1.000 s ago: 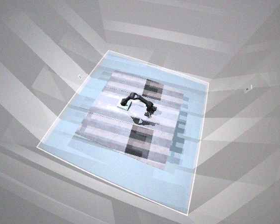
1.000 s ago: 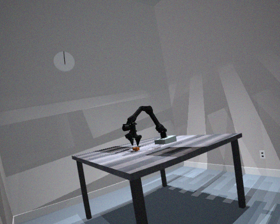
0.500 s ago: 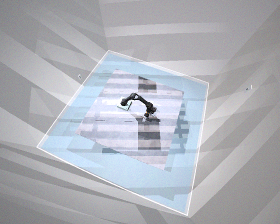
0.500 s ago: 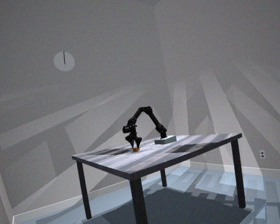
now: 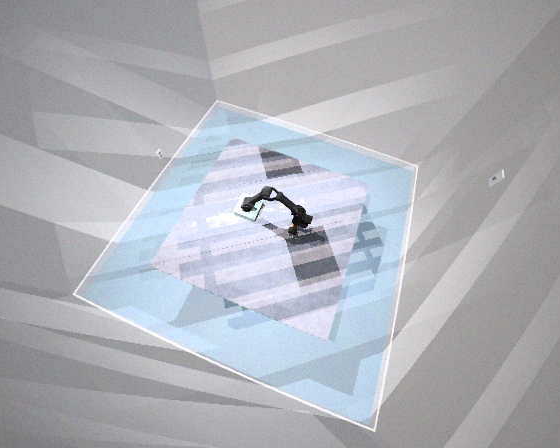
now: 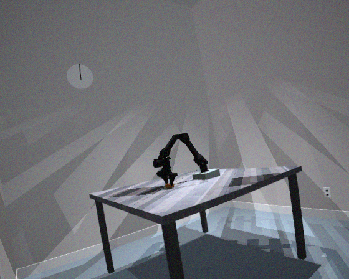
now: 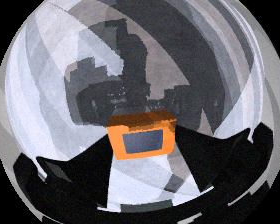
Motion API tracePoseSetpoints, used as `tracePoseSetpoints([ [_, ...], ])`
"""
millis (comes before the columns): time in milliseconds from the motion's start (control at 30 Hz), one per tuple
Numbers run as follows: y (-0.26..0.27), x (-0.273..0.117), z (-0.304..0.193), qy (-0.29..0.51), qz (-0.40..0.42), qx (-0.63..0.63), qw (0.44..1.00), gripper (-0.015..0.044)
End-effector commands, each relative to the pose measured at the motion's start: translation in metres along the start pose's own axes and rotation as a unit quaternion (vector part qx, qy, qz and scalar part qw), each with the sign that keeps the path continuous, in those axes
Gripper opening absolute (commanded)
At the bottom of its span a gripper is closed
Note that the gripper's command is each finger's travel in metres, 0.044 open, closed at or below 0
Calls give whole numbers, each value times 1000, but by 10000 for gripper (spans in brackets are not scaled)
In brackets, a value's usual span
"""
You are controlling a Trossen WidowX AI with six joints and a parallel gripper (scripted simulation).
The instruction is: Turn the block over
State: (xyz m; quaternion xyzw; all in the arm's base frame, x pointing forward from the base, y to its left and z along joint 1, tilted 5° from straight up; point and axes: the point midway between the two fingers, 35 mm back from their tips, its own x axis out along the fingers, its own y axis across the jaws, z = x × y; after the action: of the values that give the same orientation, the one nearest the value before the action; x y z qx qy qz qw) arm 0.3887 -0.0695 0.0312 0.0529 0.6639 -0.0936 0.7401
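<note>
The small orange block (image 6: 169,186) (image 7: 117,143) shows a dark grey-blue rectangle (image 7: 143,142) on the face turned up towards the wrist camera. In the top view only an orange speck of it shows under the arm. It appears to rest on the table (image 5: 252,280) (image 6: 207,199). My gripper (image 5: 292,232) (image 6: 169,184) (image 7: 143,133) points down, with one black finger against each side of the block. It is shut on the block, with the fingers fairly wide apart. The block's underside is hidden.
The arm's base stands on a pale green slab (image 5: 247,215) (image 6: 212,174), away from the block. The arm arches from there over the table to the gripper. Dark shadow bands cross the table around the block.
</note>
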Motion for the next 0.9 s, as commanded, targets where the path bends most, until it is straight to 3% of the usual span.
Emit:
tracePoseSetpoints([
  [0,1,3,-2,4,2,0,1000,275],
  [567,1,3,-2,4,2,0,1000,162],
  [767,0,-26,-2,4,2,0,1000,5],
  [867,0,-27,-2,4,2,0,1000,0],
])
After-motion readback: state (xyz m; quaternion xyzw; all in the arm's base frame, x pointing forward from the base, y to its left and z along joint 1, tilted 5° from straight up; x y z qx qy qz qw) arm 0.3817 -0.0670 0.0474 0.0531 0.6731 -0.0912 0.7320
